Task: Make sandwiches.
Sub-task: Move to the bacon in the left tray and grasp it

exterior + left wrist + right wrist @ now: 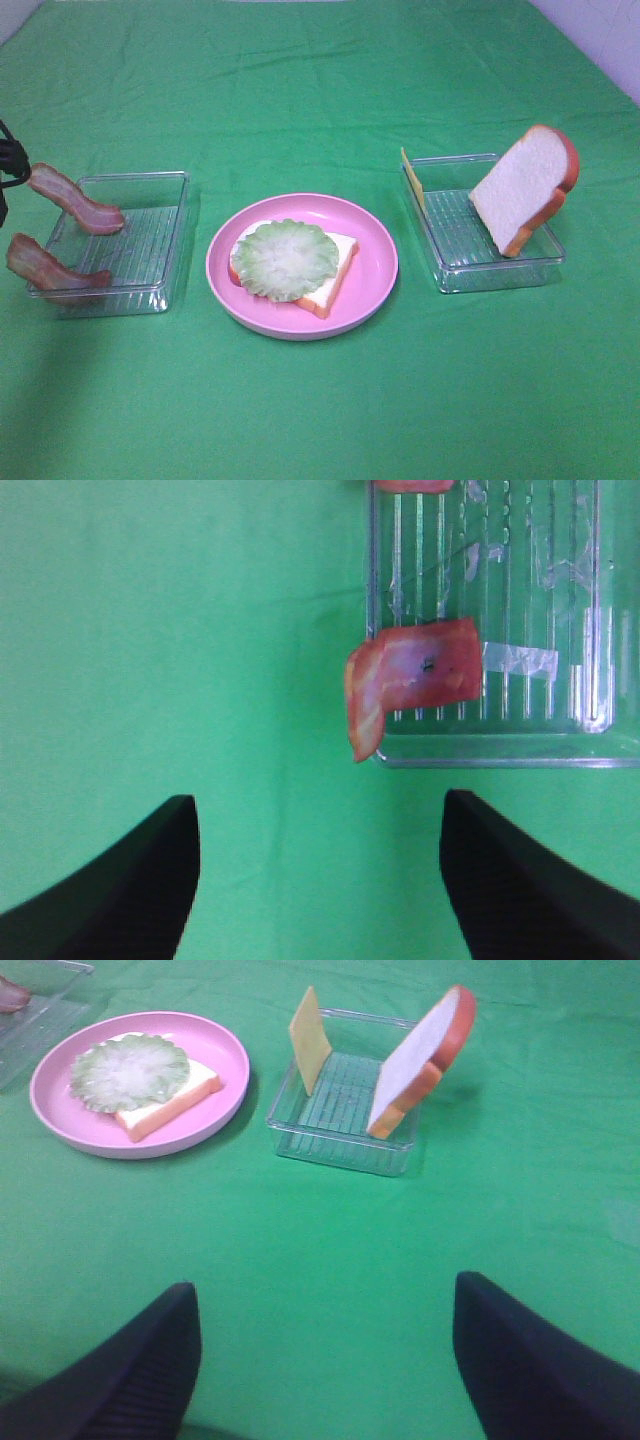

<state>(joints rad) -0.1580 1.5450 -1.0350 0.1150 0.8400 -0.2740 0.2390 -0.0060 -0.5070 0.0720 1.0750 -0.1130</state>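
On the pink plate (378, 268) (60, 1125) lies one white bread slice (335, 285) (172, 1103) with a pale green lettuce leaf (285, 260) (130, 1072) on top. Two bacon strips (75, 200) (50, 265) hang over the left tray's edge; one bacon strip (415, 675) drapes over the tray corner just ahead of my left gripper (320, 880), which is open and empty. A second bread slice (520, 190) (410, 1060) and a yellow cheese slice (412, 178) (310, 1040) lean in the right tray. My right gripper (325, 1360) is open and empty, well short of that tray.
The clear left tray (150, 290) (520, 600) and the clear right tray (450, 270) (340, 1145) flank the plate on a green cloth. A bit of the left arm's black cabling (8, 165) shows at the far left edge.
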